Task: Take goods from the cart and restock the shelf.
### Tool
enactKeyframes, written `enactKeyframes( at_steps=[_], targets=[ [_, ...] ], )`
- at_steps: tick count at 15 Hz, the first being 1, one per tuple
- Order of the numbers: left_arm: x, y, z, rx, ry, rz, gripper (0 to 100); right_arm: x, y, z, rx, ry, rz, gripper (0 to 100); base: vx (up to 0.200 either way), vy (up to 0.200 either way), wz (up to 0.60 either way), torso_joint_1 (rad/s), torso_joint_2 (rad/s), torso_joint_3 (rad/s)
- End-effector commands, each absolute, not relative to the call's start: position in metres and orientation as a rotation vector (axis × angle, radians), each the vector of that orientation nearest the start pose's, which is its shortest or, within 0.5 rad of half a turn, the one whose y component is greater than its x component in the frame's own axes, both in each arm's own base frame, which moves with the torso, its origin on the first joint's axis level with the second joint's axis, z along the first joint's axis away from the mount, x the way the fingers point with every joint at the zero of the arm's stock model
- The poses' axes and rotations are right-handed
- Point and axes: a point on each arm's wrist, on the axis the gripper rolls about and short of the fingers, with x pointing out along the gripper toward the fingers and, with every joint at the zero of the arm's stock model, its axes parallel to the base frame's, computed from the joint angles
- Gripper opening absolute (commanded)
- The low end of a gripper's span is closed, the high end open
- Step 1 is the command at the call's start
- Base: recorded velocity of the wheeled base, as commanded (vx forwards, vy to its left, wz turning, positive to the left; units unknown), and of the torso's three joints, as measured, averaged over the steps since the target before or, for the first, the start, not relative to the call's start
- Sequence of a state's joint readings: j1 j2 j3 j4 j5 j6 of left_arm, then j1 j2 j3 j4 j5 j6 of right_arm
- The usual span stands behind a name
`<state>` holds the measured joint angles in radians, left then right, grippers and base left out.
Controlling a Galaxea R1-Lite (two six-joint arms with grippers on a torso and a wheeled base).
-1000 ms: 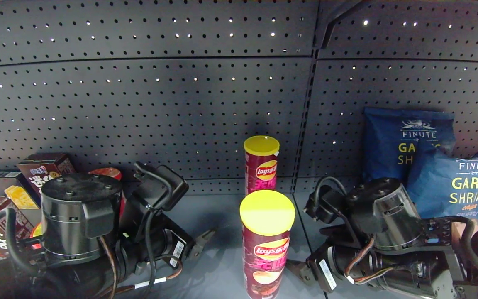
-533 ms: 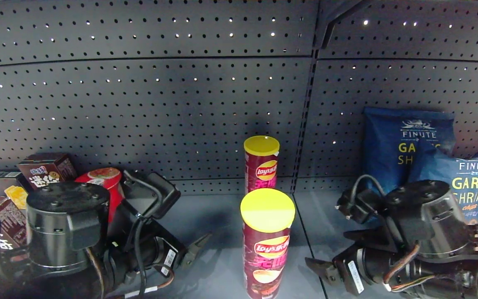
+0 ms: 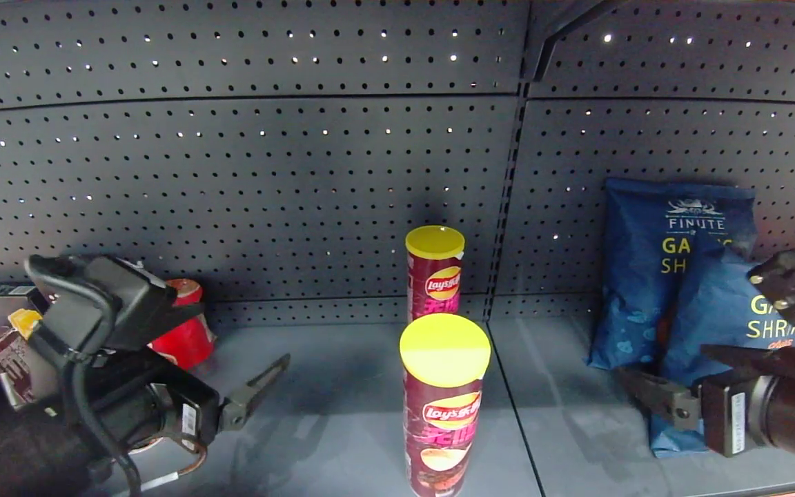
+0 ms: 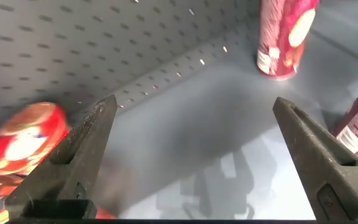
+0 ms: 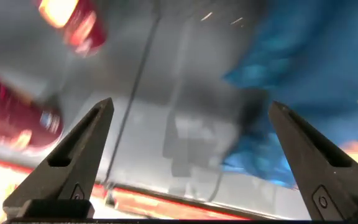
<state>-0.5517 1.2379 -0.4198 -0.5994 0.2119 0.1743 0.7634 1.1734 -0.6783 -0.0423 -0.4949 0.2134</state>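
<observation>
Two maroon chip cans with yellow lids stand upright on the grey shelf (image 3: 342,428), one in front (image 3: 444,407) and one behind it (image 3: 435,273) near the pegboard. My left gripper (image 4: 194,124) is open and holds nothing. It sits low on the shelf, left of the front can, and one of its fingers (image 3: 256,386) points toward that can. My right gripper (image 5: 191,143) is open and holds nothing too. It is right of the front can, with one finger (image 3: 654,395) just in front of the blue snack bags (image 3: 673,262).
A red cup-shaped pack (image 3: 187,338) and brown boxes (image 3: 18,345) crowd the shelf's left end. A second blue bag (image 3: 735,324) leans at the right. The perforated back wall (image 3: 301,172) closes the rear. Open shelf floor lies on both sides of the cans.
Both arms have drawn back and outward from the front can, the left one to the left and the right one to the right. The cans have stayed put.
</observation>
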Motion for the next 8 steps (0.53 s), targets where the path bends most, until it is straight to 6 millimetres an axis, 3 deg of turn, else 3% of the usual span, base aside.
enactKeyframes(
  at_steps=[1, 4, 8],
  targets=[
    [0.137, -0.073, 0.196, 0.225, 0.104, -0.319, 100, 0.107, 0.09, 0.23, 0.008, 0.307, 0.189, 100, 0.0, 0.0, 0.0, 0.0, 0.0, 0.0],
    [0.117, -0.052, 0.194, 0.205, 0.065, -0.259, 100, 0.091, 0.07, 0.23, 0.032, 0.239, 0.065, 100, 0.0, 0.0, 0.0, 0.0, 0.0, 0.0],
    [0.086, -0.029, 0.181, 0.184, 0.017, -0.173, 100, 0.083, 0.059, 0.231, 0.027, 0.192, -0.083, 100, 0.0, 0.0, 0.0, 0.0, 0.0, 0.0]
  ],
)
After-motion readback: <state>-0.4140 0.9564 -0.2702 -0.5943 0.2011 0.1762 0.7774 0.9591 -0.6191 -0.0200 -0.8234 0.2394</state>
